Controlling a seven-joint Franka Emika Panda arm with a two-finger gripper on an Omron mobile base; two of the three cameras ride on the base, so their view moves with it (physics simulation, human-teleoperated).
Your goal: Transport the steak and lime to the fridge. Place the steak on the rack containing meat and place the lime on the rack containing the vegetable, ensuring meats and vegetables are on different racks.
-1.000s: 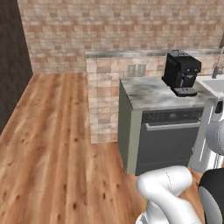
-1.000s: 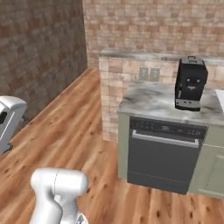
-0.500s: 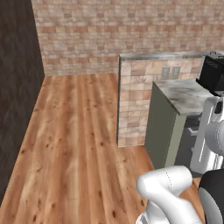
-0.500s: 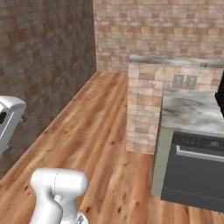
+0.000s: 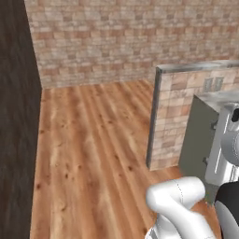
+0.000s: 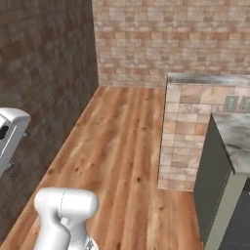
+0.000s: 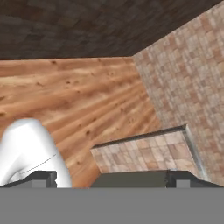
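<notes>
Gripper (image 7: 111, 179): fingertips spread wide at the hand view's bottom edge, holding nothing.
Steak, lime, fridge: whereabouts cannot be told.
Arm: tucked low, likely for driving.
Tiled counter end (image 5: 170, 121): right of frame, beside open wood floor (image 5: 93, 140).

A broad stretch of bare wooden floor (image 5: 93, 149) lies open from 9 to 12 o'clock, running back to the brick wall (image 5: 116, 42) at 12. At 9 a dark wall (image 5: 16, 116) closes the left side. From 1 to 3 o'clock the tiled half-wall (image 5: 172, 121) and the grey counter cabinet (image 6: 219, 195) just beside it block passage.
</notes>
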